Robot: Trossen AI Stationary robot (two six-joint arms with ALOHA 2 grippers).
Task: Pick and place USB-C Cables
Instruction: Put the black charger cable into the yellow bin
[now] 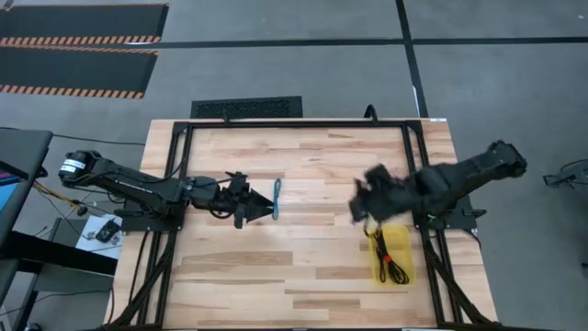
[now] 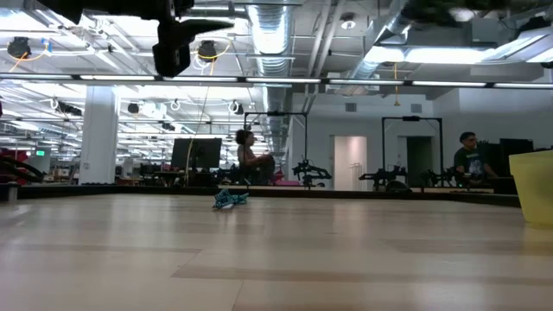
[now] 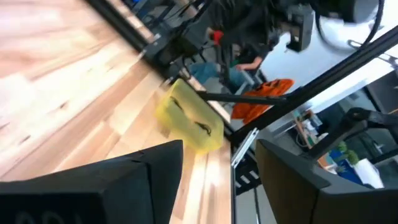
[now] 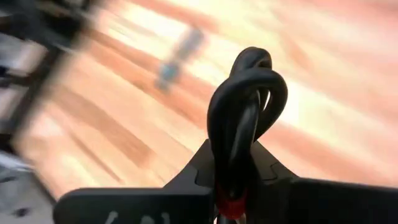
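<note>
The light blue cable point(image 1: 277, 199) point(image 2: 229, 199) lies flat on the wooden table, left of the middle. My left gripper point(image 1: 248, 210) point(image 3: 217, 180) hovers open just left of it, well above the table point(image 2: 175, 41). My right gripper point(image 1: 367, 208) point(image 4: 233, 183) is raised right of the middle, beside the yellow tray point(image 1: 401, 241) point(image 3: 186, 118), and is shut on a black coiled cable with a red tie point(image 4: 245, 118). Another black cable with red on it point(image 1: 392, 265) lies in the tray. My right gripper pinches the black coiled cable between its two fingers at the red tie point(image 4: 231, 204). The looped end point(image 4: 250, 81) sticks out past the fingertips. The bundle is lifted clear of the table.
The yellow tray sits at the table's right side, near its front edge point(image 2: 531, 190). A black metal frame point(image 1: 294, 124) runs round the table's edges. Bare wood point(image 1: 312, 267) spreads between the two arms. People sit in the room beyond the table.
</note>
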